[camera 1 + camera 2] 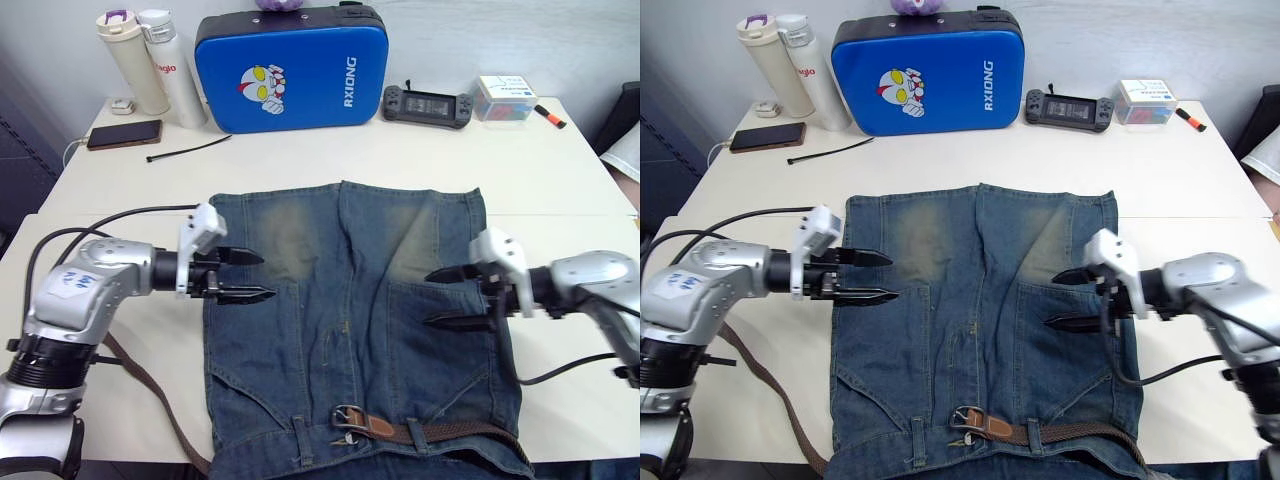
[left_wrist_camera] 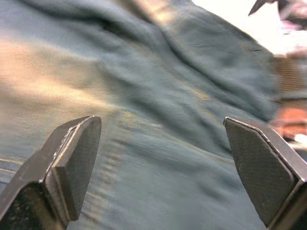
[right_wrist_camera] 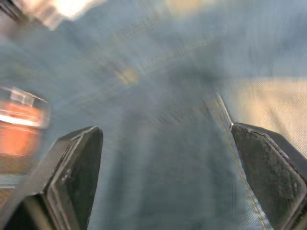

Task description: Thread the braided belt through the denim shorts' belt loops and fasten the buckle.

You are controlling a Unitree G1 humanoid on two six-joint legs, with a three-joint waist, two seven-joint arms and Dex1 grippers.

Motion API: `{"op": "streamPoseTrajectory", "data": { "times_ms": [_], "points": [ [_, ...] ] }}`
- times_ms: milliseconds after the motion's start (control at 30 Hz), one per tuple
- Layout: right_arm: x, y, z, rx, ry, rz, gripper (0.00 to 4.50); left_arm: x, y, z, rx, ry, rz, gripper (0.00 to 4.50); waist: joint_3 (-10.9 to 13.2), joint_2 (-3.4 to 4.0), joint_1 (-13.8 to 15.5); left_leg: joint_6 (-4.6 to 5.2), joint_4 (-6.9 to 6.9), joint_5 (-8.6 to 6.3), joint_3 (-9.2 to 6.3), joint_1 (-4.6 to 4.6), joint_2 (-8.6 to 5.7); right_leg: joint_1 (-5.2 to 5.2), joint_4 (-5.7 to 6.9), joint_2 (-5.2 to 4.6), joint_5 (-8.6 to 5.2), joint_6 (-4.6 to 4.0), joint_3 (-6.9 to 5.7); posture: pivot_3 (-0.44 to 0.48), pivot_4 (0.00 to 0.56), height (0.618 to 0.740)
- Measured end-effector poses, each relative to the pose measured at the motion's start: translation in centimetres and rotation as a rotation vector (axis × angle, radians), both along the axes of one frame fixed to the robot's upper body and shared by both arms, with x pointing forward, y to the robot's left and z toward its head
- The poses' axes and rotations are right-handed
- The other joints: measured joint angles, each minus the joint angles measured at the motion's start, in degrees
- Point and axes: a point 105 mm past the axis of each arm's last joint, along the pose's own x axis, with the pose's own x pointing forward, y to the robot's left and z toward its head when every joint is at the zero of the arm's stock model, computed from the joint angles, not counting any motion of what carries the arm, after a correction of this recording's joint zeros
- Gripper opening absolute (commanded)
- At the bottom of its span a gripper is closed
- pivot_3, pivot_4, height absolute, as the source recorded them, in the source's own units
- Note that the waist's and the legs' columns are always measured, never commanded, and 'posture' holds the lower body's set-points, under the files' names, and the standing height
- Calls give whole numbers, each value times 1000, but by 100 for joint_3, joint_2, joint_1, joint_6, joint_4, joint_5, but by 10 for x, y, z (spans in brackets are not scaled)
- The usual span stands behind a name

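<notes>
Soft denim shorts (image 1: 350, 330) lie flat by the desk's near edge, limp braided belt (image 1: 450, 432) best pinched beside its rigid buckle (image 1: 350, 417); left gripper (image 1: 248, 276) and right gripper (image 1: 445, 297) hover open

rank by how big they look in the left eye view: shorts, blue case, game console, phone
1. shorts, by far the largest.
2. blue case.
3. game console.
4. phone, clearly smaller than the console.
The shorts lie nearest the camera, which adds to their apparent size.
</notes>
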Motion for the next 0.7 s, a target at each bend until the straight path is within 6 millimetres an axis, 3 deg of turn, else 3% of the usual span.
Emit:
{"op": "streamPoseTrajectory", "data": {
  "times_ms": [167, 233, 367, 467, 700],
  "points": [
    [17, 4, -23, -114, -78, -25, 4498, 19, 1, -27, 185, -89, 64, 4472, 0, 0, 1, -2, 6, 1, 3, 2, 1, 1, 5, 2, 0, 0, -40, 0, 150, 677],
    [20, 5, -24, -138, -116, -14, 4498, 18, 4, -47, 274, -98, 57, 4472, -1, 0, -15, -2, 5, 1, 3, 11, 2, 7, 8, 1, 0, 0, -43, 0, 150, 677],
    [20, 4, -27, -173, -131, -11, 4498, 14, 3, -54, 314, -132, 35, 4472, -27, -7, 1, -2, 4, 0, -5, 51, 2, 51, -18, -3, -1, -2, -50, 0, 150, 677],
    [17, 2, -32, -172, -84, -42, 3820, 10, -1, -58, 342, -151, 4, 3829, -66, -10, 11, -2, 4, 0, -11, 58, 3, 63, -29, -3, -1, -2, -50, 0, 150, 677],
    [5, -1, -39, -117, 79, -117, 566, 3, -3, -64, 341, -120, -34, 802, -159, -10, 13, -1, -1, -1, -24, 59, 4, 73, -44, -6, -2, -4, -36, 0, 150, 677]
  ]
}}
